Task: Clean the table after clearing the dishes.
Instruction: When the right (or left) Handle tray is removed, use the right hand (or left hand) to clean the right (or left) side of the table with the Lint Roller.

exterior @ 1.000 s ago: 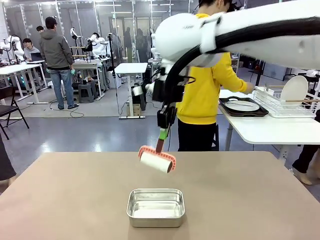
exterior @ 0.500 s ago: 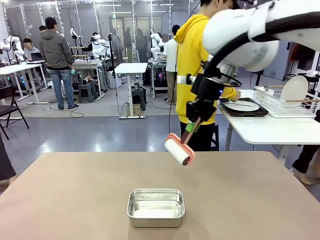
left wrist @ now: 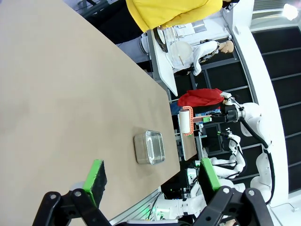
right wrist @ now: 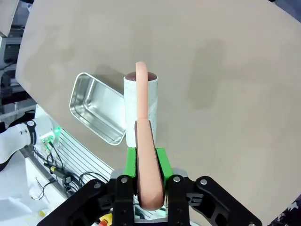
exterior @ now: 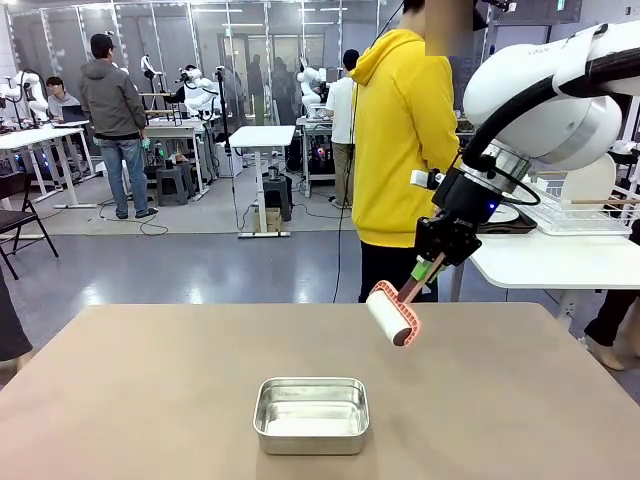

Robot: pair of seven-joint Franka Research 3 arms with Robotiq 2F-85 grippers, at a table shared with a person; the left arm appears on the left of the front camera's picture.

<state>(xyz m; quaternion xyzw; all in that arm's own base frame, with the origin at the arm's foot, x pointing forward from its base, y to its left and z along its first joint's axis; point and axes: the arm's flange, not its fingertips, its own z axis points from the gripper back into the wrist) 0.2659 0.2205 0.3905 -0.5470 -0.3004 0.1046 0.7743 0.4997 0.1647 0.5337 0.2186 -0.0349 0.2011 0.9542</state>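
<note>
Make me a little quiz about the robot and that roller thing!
1. True or false: the right gripper is shut on the handle of the lint roller.
2. What sits on the table? A) a steel pan B) a cup C) a book
3. Fill in: the left gripper is ____.
Key: 1 true; 2 A; 3 open.

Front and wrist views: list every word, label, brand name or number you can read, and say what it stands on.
None readable: the lint roller, steel pan and table show no print; any markings on background equipment are too small or blurred to read.
</note>
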